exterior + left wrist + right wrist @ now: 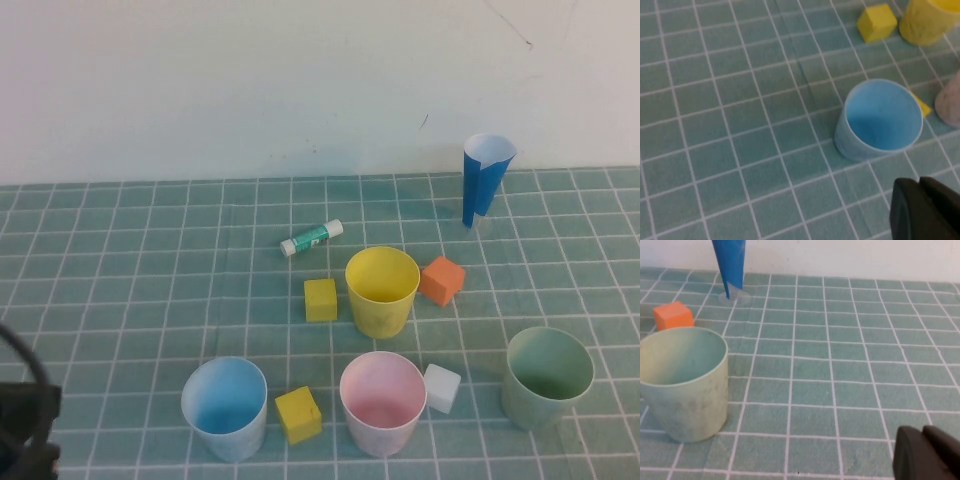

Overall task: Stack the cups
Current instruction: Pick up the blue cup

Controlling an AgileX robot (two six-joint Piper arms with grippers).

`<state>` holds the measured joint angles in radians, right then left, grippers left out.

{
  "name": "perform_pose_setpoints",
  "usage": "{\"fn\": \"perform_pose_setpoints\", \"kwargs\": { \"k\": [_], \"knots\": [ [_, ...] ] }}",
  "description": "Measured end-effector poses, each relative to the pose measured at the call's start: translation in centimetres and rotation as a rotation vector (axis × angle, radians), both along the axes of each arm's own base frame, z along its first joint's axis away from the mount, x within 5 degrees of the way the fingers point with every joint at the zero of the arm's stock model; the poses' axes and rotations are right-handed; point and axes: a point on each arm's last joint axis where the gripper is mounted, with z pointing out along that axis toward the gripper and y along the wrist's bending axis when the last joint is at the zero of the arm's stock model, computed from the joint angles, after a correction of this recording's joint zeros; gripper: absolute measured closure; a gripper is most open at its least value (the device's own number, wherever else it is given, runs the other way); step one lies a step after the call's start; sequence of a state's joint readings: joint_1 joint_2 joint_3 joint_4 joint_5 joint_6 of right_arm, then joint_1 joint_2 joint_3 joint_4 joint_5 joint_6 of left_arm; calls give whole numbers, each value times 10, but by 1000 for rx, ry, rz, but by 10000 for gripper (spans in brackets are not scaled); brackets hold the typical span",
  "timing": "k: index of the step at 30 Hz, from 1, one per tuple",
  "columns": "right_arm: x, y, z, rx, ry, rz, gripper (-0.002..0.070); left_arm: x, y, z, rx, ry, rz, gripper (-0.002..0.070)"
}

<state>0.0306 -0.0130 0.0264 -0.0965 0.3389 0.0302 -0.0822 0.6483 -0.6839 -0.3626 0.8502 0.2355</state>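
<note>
Cups: blue cup point(225, 407), pink cup point(383, 402), yellow cup point(382, 290), green cup point(547, 376), all upright, apart.
Left gripper point(926, 210): near blue cup, fingers together, empty.
Right gripper point(930, 455): near green cup, fingers together, empty.

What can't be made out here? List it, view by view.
- High view: left gripper cut off by the frame's corner; right gripper out of frame.
- Left wrist view: pink cup and yellow cup cut off by the edge; one yellow block mostly hidden behind the blue cup.
- Right wrist view: right gripper only a dark corner.
</note>
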Motion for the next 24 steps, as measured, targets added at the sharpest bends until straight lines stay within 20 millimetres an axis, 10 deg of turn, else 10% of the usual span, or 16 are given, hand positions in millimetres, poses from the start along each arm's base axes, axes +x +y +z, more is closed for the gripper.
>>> {"fn": "perform_pose_setpoints", "kwargs": {
  "k": [16,24],
  "knots": [
    [0,0,0,0,0,0,657,124,-62,-24,285,446,-266,658],
    [0,0,0,0,0,0,657,162,-79,-48,296,564,-244,343]
  ]
}}
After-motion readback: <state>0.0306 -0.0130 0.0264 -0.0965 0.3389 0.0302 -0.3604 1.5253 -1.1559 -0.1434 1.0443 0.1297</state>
